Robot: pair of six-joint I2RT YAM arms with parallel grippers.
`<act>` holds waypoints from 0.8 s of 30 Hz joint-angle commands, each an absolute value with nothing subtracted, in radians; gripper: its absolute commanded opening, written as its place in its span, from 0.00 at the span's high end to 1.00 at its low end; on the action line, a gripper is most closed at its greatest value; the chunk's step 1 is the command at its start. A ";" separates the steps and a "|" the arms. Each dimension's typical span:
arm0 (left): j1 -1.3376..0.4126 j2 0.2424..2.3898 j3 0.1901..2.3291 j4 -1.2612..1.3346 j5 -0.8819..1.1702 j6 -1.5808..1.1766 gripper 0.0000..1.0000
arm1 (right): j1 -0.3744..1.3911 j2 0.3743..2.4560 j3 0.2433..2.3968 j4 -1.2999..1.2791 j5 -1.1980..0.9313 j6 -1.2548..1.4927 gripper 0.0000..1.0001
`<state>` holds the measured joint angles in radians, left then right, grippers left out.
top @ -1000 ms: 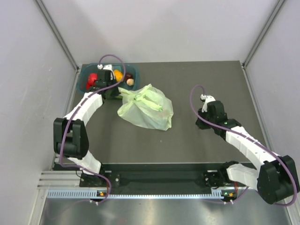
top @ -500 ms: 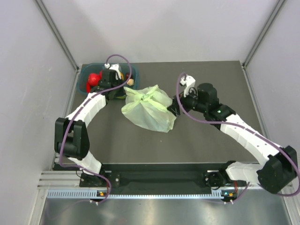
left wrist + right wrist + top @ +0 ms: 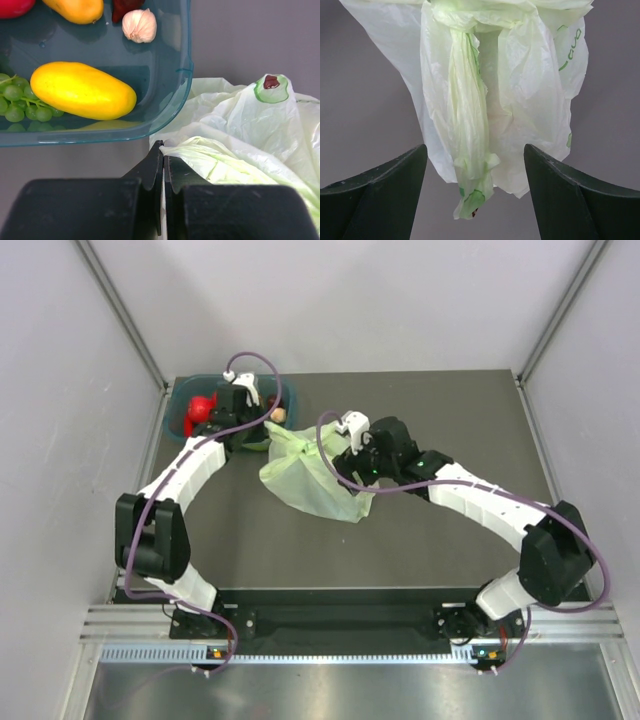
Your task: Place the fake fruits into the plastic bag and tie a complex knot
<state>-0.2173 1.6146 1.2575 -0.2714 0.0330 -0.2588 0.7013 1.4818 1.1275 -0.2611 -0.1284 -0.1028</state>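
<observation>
The pale green plastic bag [image 3: 315, 480] lies crumpled mid-table, right of the teal tub [image 3: 178, 418]. My left gripper [image 3: 163, 150] is shut on a bunched strip of the bag [image 3: 240, 125] beside the tub's corner. In the tub lie a yellow mango [image 3: 82, 90], green grapes [image 3: 15, 97] and a red apple [image 3: 200, 408]. My right gripper [image 3: 475, 147] stands open over the bag, and a twisted handle strip [image 3: 467, 125] lies between its fingers, untouched. That strip runs from a bunched knot [image 3: 455, 17] at the frame's top. Something faintly pink shows through the bag [image 3: 540, 90].
The tub [image 3: 186, 75] also holds an orange fruit [image 3: 75, 7] and a small whitish garlic-shaped piece [image 3: 140, 25]. Grey walls close in the dark table [image 3: 460, 410] on three sides. My right arm [image 3: 470, 500] stretches across the table's right half.
My right arm swung left from the table's right side to the bag and its gripper opened. My left gripper kept its hold and drew the bag a little to the right.
</observation>
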 commanded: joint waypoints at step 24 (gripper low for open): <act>-0.224 1.611 1.310 -0.313 -0.135 -0.255 1.00 | 0.784 1.493 1.106 -0.525 0.342 0.069 1.00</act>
